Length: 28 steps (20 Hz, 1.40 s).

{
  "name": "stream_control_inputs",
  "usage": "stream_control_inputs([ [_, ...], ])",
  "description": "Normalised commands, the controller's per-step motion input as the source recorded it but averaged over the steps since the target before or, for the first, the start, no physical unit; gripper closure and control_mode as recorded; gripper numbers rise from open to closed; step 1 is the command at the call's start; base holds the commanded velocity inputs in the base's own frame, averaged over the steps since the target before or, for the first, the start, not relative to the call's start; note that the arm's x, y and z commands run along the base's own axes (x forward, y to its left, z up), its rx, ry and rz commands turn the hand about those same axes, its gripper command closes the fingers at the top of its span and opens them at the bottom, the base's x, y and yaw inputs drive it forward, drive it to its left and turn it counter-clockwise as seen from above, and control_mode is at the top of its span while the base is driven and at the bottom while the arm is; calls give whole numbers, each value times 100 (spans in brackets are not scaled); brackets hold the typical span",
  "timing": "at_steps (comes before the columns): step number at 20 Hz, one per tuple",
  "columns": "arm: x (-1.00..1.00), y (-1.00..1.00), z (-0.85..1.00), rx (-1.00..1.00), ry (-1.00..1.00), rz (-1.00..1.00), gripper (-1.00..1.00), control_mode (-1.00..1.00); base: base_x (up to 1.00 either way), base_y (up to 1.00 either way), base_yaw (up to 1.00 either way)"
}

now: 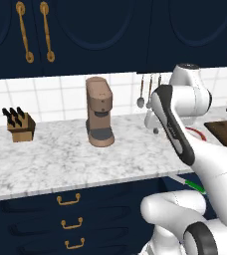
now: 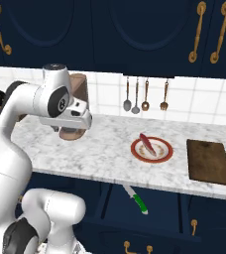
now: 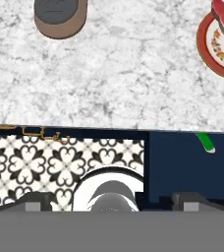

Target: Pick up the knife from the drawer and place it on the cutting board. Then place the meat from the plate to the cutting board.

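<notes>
Knife (image 2: 136, 199) first: it lies in the open drawer (image 2: 164, 208) below the tabletop (image 2: 100, 154), green handle toward the front, silver blade angled back toward the counter edge. From the hand view, its green handle tip (image 3: 206, 142) shows just under the marble lip, off to the right of the jaws. The gripper (image 3: 113, 201) sits high above the tabletop edge, looking down; its 2 dark finger tips stand wide apart with nothing between them, so it holds nothing.

Neither of the 2 steps looks done. The cutting board (image 2: 209, 161) lies bare at the right end of the tabletop. The meat (image 2: 146, 143) rests on the plate (image 2: 152, 150), which stands just left of the board, apart from it.

What is left, by this reading: bring the jaws across and down into the drawer, close on the knife, carry it to the board, then fetch the meat from the plate.
</notes>
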Motion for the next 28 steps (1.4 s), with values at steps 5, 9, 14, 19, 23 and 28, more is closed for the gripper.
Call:
stream_control_inputs([
  [5,-52,0,-47,-3,13,0,-100,-100,0,0,0],
  [9,-42,0,-58,-8,19,0,-100,-100,0,0,0],
  [14,-45,0,-35,-6,8,1,-100,100,-29,0,1],
  [19,0,0,0,0,0,0,-100,100,-90,-9,1],
  [23,0,0,0,0,0,0,-100,100,-26,-83,-1],
  [28,0,0,0,0,0,0,-100,100,0,-100,1],
])
